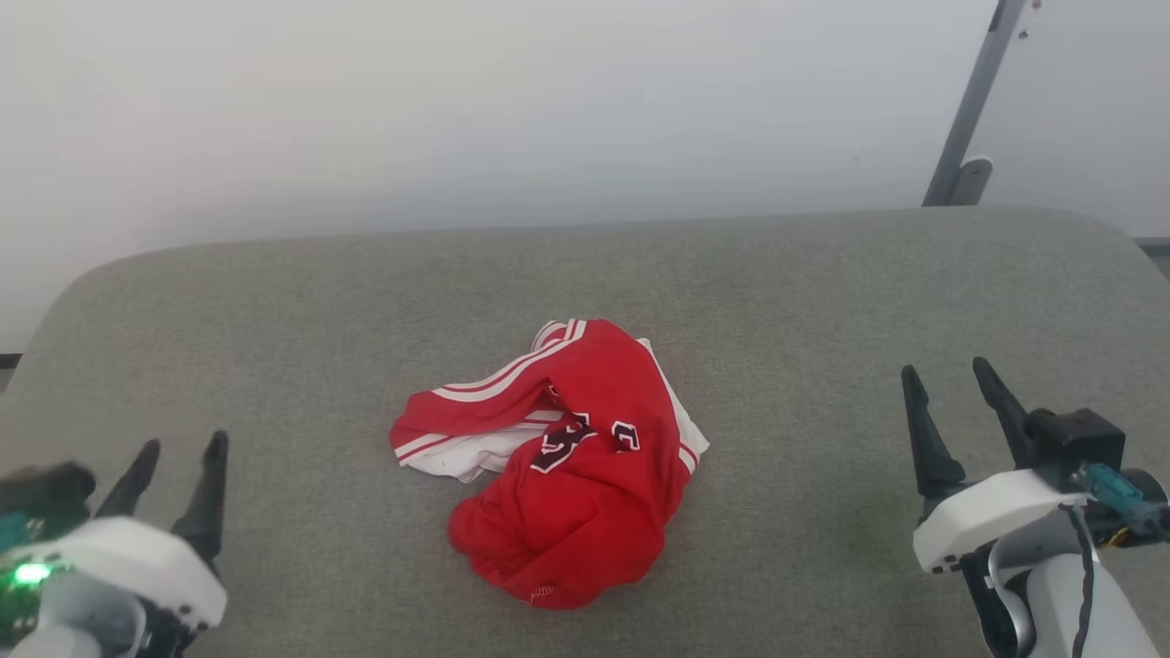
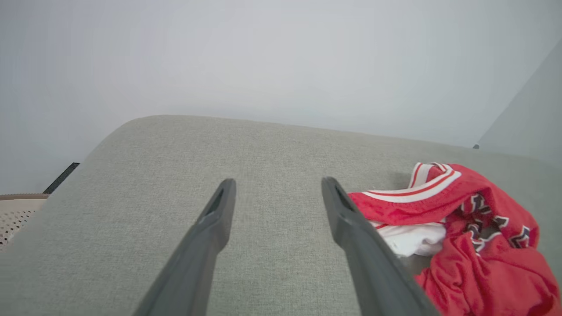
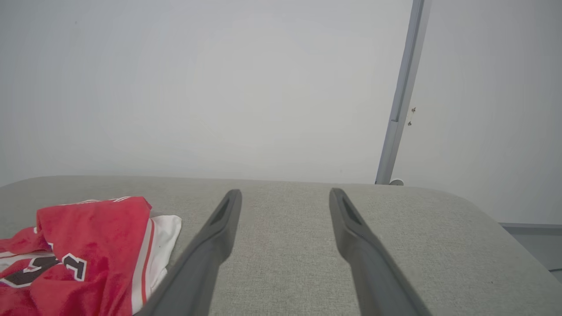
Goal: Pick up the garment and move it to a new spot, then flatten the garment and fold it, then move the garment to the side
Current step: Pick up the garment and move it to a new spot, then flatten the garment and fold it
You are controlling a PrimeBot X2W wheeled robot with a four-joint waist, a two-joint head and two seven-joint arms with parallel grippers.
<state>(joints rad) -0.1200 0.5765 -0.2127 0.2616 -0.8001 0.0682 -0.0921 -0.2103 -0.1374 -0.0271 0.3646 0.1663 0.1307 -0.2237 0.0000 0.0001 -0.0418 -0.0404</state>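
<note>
Holding both pairs of fingers spread wide, I have nothing between them. My left gripper (image 1: pixel 183 443) sits well above the grey fabric-covered surface (image 1: pixel 274 320), with bare woven cloth showing between its two dark fingers. My right gripper (image 1: pixel 943 367) is just as open over the same cloth, and neither set of fingertips touches it.

The red jersey-style T-shirt (image 1: pixel 585 475) lies crumpled in a heap between my two grippers, apart from both. From my left gripper it is off to the right and a little ahead; in the left wrist view its nearest folds show just past my right-hand finger. From my right gripper it is off to the left, its white-edged side nearest to me. A white sleeve pokes out from under the red folds on the side towards my left gripper. Dark, white-outlined lettering is bunched on top of the heap. The red-and-white striped trim runs along the part farthest from me.

Beyond the shirt the surface ends in a rounded far edge against a pale wall (image 1: pixel 457 110). Ahead of my right gripper and farther right, a slanting grey metal post (image 1: pixel 969 100) stands behind that edge.
</note>
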